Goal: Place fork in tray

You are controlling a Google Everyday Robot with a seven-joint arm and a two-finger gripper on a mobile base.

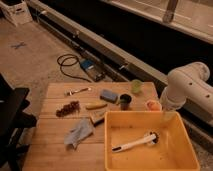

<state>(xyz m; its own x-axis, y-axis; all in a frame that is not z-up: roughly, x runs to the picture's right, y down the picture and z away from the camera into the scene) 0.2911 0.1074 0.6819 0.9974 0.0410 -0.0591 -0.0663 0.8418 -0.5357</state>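
Note:
The fork (78, 91) lies flat on the wooden table (50, 145) near its far left edge, a small pale utensil with a lighter head end. The tray (172, 150), a big yellow tub, stands at the table's near right corner. It holds a white brush with a black tip (135, 142). Of the robot I see a white arm joint (185, 87) at the right, behind the tray's far right corner. The gripper itself is partly in view. Nothing touches the fork.
On the table lie a blue sponge (108, 95), a yellowish oblong piece (95, 105), a dark cup (125, 101), a green cup (136, 86), an orange item (153, 105), a brown cluster (68, 108) and a grey-blue cloth (79, 133). A black chair (12, 120) stands at the left.

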